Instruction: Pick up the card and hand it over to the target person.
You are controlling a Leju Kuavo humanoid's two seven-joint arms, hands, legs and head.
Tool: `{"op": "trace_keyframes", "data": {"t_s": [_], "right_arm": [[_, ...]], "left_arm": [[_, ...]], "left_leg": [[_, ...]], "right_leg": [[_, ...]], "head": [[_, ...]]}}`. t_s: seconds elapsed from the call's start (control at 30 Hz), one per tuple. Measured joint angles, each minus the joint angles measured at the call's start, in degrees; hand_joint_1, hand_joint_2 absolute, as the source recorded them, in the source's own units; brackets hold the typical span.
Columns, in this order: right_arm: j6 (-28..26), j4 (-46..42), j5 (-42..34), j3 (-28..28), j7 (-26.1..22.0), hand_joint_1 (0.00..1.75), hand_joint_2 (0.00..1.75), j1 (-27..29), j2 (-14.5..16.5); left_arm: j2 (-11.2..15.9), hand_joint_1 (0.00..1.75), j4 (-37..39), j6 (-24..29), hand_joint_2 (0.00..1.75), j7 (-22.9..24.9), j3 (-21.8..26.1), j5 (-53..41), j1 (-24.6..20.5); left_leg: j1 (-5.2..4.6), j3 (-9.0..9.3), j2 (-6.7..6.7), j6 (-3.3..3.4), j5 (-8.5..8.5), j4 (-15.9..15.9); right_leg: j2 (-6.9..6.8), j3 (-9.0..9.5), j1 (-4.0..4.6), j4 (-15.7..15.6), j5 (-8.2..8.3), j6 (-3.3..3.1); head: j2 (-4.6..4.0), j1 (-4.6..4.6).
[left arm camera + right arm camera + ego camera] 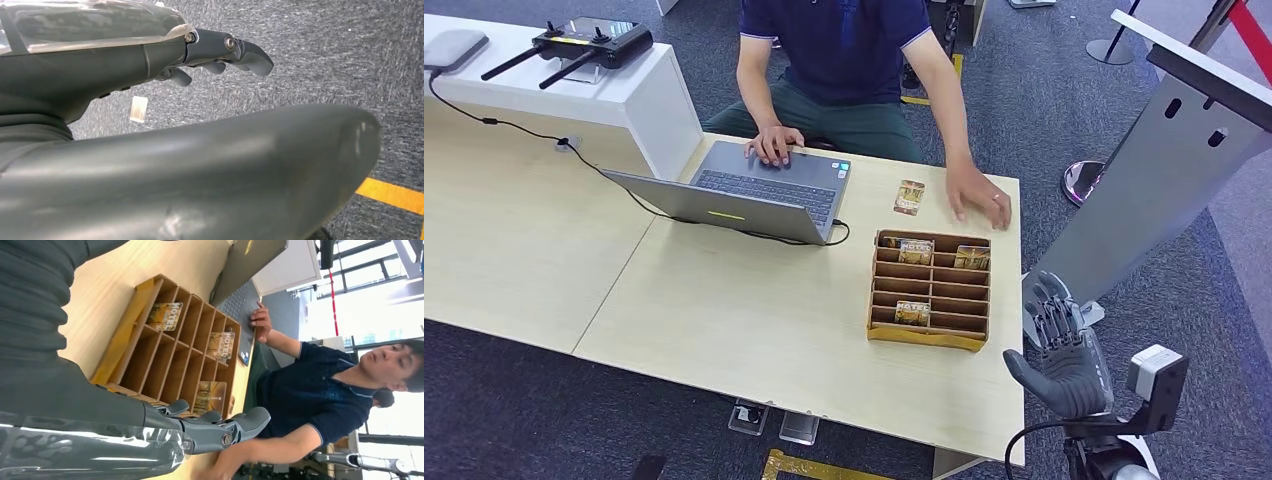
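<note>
Hovers with the right hand (1064, 350) raised just off the table (724, 310) edge, palm turned toward the box (927, 338), fingers (1049, 300) spread wide and holding nothing. Finds three cards (915, 250) standing in the box slots, just ahead of the fingertips and to their left. Finds a loose card (909, 197) flat on the table, well beyond the fingers, near the person's hand (979, 195). Fits two stages: reaching in toward a slotted card, or drawing back with a card already lying by the person. Cannot settle which from here. Hangs the left hand (225, 50) over the carpet; cannot tell whether those fingers are spread or curled.
</note>
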Motion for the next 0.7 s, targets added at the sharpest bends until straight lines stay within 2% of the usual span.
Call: {"op": "trace_keyframes", "data": {"t_s": [0.1, 0.23, 0.37, 0.53, 0.67, 0.7], "right_arm": [[-1.3, 0.3, 1.5, 2.0, 1.2, 0.0, 1.75, 0.5, 0.7], [-2.2, 1.5, 1.4, 3.5, 1.5, 0.0, 0.0, 0.6, 1.5], [-4.8, 2.5, 1.8, 4.0, 1.9, 0.0, 1.75, 0.5, 1.7], [-14.1, 1.3, 6.4, 3.5, 6.4, 0.0, 1.75, 0.7, 1.7], [-19.8, 0.5, 9.2, 2.2, 8.7, 0.0, 0.0, 0.9, 2.6], [-20.0, 0.5, 9.1, 2.1, 8.8, 0.0, 0.0, 1.0, 2.8]], "left_arm": [[-0.1, 0.0, 0.0, -0.1, 0.0, 0.1, -0.1, -0.1, 0.0], [-0.3, 0.0, 0.0, -0.2, 0.0, 0.0, -0.2, -0.1, 0.0], [-0.4, 0.0, 0.0, -0.3, 0.0, 0.0, -0.6, -0.4, -0.1], [-0.5, 0.0, -0.1, 0.0, 0.0, 0.3, -0.8, -0.5, -0.2], [-0.6, 0.0, -0.1, 0.0, 0.0, 0.6, -1.1, -0.7, -0.2], [-0.6, 0.0, -0.1, 0.0, 0.0, 0.6, -1.2, -0.7, -0.2]], "left_leg": [[0.01, 0.03, 0.05, -0.01, 0.02, 0.0], [0.01, 0.06, 0.08, -0.03, 0.0, -0.1], [0.01, 0.07, 0.11, -0.02, -0.01, -0.1], [0.0, 0.05, 0.11, 0.0, 0.01, -0.1], [0.0, 0.03, 0.09, 0.0, 0.01, 0.0], [0.0, 0.02, 0.08, -0.01, 0.0, 0.0]], "right_leg": [[0.05, 0.01, 0.01, 0.0, 0.03, -0.01], [0.09, 0.02, 0.01, 0.0, 0.02, -0.03], [0.11, 0.03, 0.01, 0.0, 0.02, -0.02], [0.12, 0.01, 0.0, 0.0, 0.04, 0.0], [0.1, 0.0, 0.0, 0.0, 0.03, -0.01], [0.08, 0.0, 0.0, 0.0, 0.02, -0.01]], "head": [[0.0, 0.0], [0.0, 0.0], [0.0, 0.0], [0.0, 0.0], [0.0, 0.0], [0.0, 0.0]]}}
